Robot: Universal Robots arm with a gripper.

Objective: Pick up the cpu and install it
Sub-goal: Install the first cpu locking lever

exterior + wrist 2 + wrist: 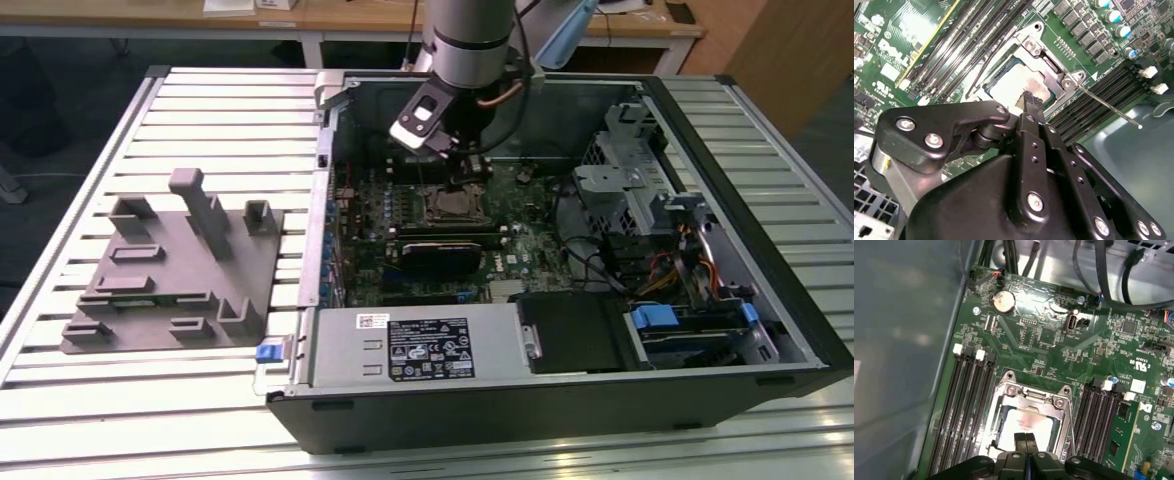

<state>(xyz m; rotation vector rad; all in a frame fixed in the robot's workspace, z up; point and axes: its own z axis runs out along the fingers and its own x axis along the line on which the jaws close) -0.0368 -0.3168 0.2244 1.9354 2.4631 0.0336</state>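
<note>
Slatted metal table (80,330) underneath, grey fixture (167,270) toward the exterior view's left, open computer case (561,400) toward its right. Inside, green motherboard (1054,355) with cpu (1026,422) already lying in the metal-framed socket (1026,390). Directly above it, gripper (1025,440) with fingertips (1030,102) pressed together, holding nothing, close over the chip's pale top.

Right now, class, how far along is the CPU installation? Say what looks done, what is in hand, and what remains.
Looks done: the cpu lies inside the motherboard socket, its pale top visible in both wrist views. In hand: the end effector sits directly over the chip with its fingers together; whether it touches the chip is unclear. Left: the socket's metal frame appears open and its thin lever sticks out unlatched, so the chip is not locked in.
</note>
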